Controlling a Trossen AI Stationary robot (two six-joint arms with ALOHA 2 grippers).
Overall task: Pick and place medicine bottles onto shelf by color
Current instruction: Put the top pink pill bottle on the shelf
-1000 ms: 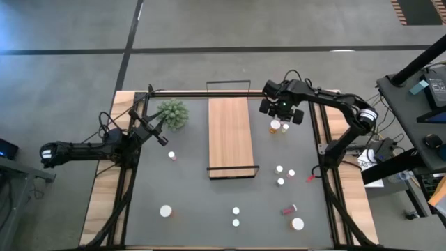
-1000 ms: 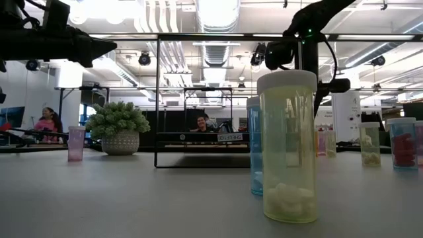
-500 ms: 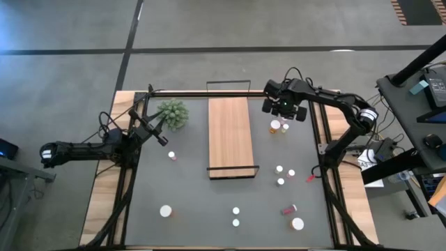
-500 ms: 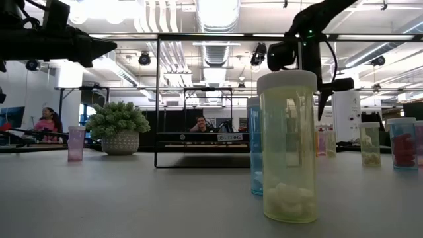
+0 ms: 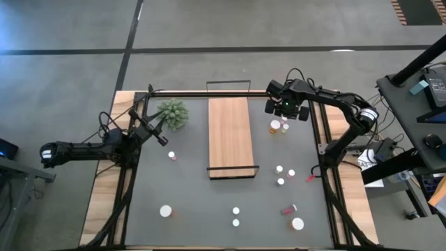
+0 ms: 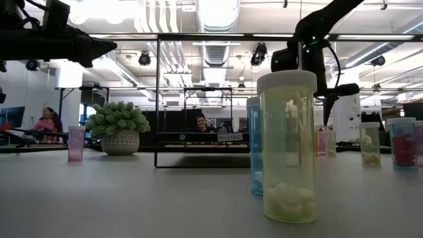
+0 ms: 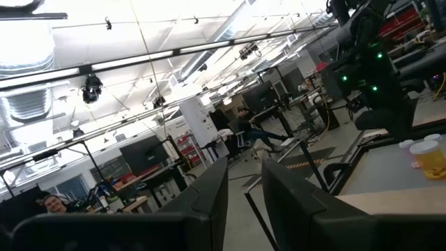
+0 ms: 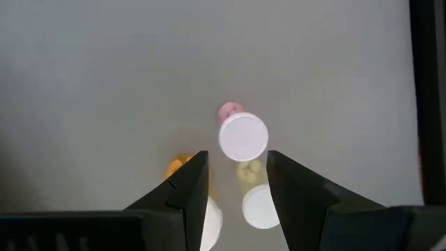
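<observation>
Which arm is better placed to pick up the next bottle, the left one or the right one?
Probably the right. The right gripper hangs open just above the bottle cluster beside the shelf. The left gripper waits near the plant, apart from any bottle.

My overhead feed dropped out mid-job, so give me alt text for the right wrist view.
The right claw, fingers open, looks straight down at a cluster of white-capped medicine bottles on the grey table. One pinkish bottle sits just beyond the gap between the fingers; two more caps show lower down beside them.
</observation>
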